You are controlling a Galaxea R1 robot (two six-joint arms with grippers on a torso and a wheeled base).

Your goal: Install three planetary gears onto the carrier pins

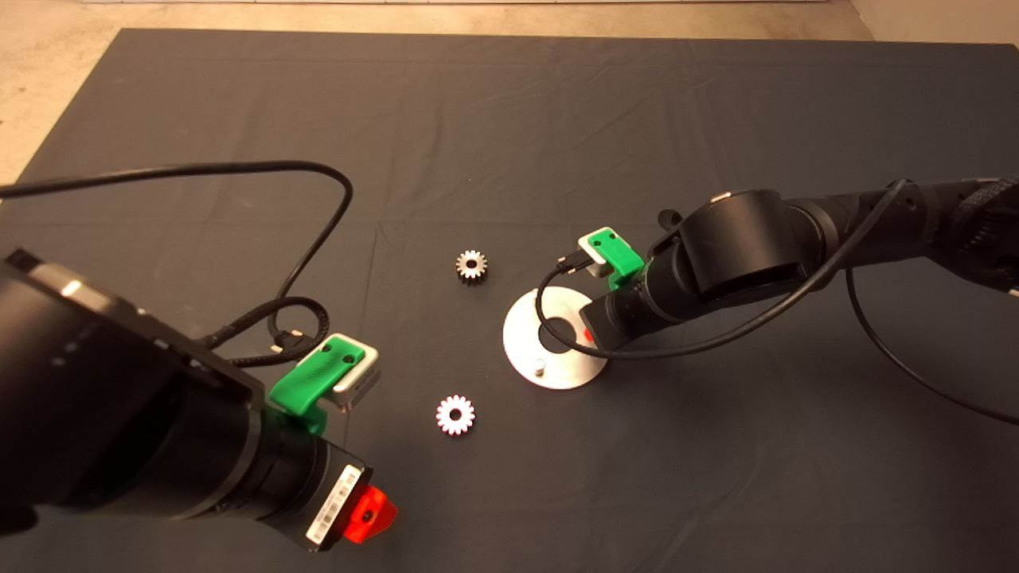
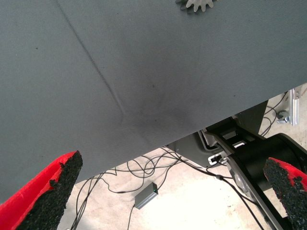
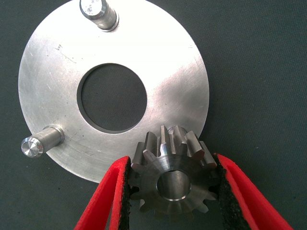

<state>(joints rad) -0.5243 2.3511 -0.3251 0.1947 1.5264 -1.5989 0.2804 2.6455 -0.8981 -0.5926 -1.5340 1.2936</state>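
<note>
The silver carrier disc [image 1: 525, 334] lies mid-mat, and one of its pins [image 1: 539, 367] shows in the head view. My right gripper [image 3: 172, 162] hangs over the disc's rim, shut on a planetary gear [image 3: 173, 179]. Two bare carrier pins [image 3: 99, 13] [image 3: 41, 141] stand on the disc [image 3: 158, 62]; what lies under the held gear is hidden. Two more gears rest flat on the mat, one [image 1: 471, 265] beyond the disc's left side and one [image 1: 455, 415] nearer the front. My left gripper [image 2: 172, 160] is open at the front left, short of that nearer gear [image 2: 196, 4].
Black cables [image 1: 318, 239] loop over the mat from the left arm, and another cable [image 1: 549, 318] arcs over the disc. The mat's front edge [image 2: 158, 148] shows in the left wrist view, with floor and wires beyond.
</note>
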